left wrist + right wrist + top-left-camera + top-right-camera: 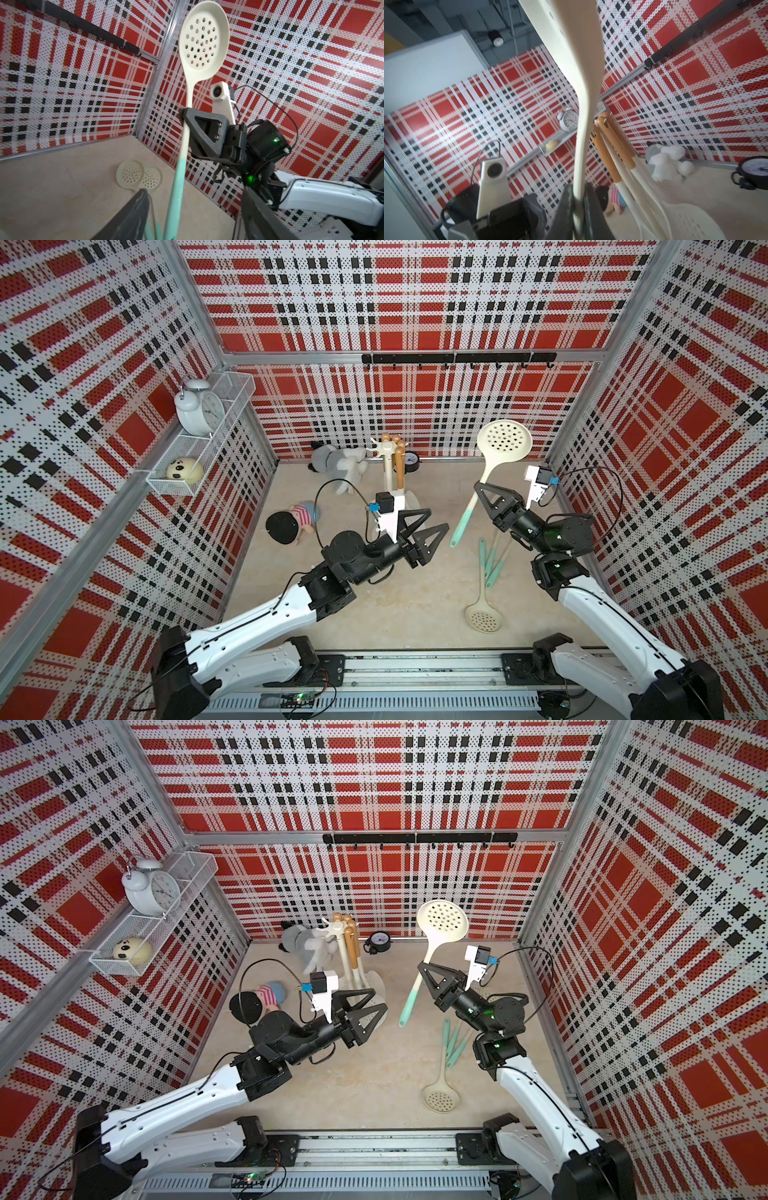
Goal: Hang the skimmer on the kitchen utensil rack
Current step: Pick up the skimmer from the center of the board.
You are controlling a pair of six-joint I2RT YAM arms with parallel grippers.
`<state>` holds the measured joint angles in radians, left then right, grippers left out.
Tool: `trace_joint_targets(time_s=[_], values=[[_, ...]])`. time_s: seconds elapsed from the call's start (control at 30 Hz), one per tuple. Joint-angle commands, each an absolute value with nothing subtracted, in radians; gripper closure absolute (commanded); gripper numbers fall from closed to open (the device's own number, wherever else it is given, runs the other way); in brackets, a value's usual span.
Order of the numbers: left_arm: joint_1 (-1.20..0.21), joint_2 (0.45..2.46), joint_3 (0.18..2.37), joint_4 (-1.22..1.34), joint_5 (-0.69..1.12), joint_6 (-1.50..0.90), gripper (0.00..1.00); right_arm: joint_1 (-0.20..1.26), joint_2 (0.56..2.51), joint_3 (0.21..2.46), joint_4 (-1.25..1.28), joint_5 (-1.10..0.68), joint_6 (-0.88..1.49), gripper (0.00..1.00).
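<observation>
The right pincer [478, 489] pinches the skimmer [505, 441] mid-shaft, aloft, bowl upward. The left pincer [438, 519] stands spread and empty. Hanging remains outstanding: the kitchen utensil rack [387, 472] stands apart, further left.

Overhead stereo pair, wrist close-ups (skimmer [202, 41] shared)

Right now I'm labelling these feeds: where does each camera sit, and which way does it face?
Top views: high above the robot's base, looking down towards the back wall; both arms show, left gripper open, right gripper shut on the cream perforated skimmer with mint-green handle.
Left wrist: faces the right gripper and skimmer; own dark fingers show.
Right wrist: looks up the skimmer, past own fingers, towards the left arm.
Shared: both wrist views show the skimmer.
</observation>
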<state>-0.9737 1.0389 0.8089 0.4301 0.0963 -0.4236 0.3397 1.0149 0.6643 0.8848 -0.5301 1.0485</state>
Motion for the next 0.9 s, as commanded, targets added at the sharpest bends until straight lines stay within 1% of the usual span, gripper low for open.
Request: trace_joint_targets(time_s=[0.0, 0.03, 0.2, 0.27, 0.37, 0.43, 0.6, 0.7, 0.87], values=[[-0.990, 1.043, 0.770, 0.563, 0.143, -0.453, 0.15, 0.381, 1.052, 0.657, 1.211, -0.327, 1.320, 1.00], [-0.992, 1.040, 0.752, 0.602, 0.143, -0.470, 0.12, 0.399, 1.072, 0.658, 1.243, -0.299, 1.338, 1.00], [-1.003, 1.030, 0.689, 0.755, 0.093, -0.532, 0.00, 0.474, 1.119, 0.671, 1.317, -0.181, 1.400, 1.00], [-1.004, 1.034, 0.669, 0.824, 0.081, -0.561, 0.01, 0.504, 1.118, 0.671, 1.308, -0.138, 1.392, 1.00], [-1.007, 1.067, 0.663, 0.917, 0.108, -0.597, 0.01, 0.542, 1.106, 0.672, 1.272, -0.094, 1.364, 1.00], [-1.015, 1.097, 0.674, 0.956, 0.124, -0.609, 0.09, 0.557, 1.102, 0.675, 1.260, -0.083, 1.352, 1.00], [-1.016, 1.163, 0.696, 1.019, 0.145, -0.636, 0.44, 0.580, 1.087, 0.678, 1.240, -0.077, 1.330, 1.00], [-1.014, 1.178, 0.701, 1.042, 0.146, -0.646, 0.59, 0.582, 1.078, 0.677, 1.231, -0.077, 1.323, 1.00], [-1.006, 1.177, 0.693, 1.067, 0.138, -0.658, 0.73, 0.595, 1.073, 0.673, 1.223, -0.077, 1.306, 1.00]])
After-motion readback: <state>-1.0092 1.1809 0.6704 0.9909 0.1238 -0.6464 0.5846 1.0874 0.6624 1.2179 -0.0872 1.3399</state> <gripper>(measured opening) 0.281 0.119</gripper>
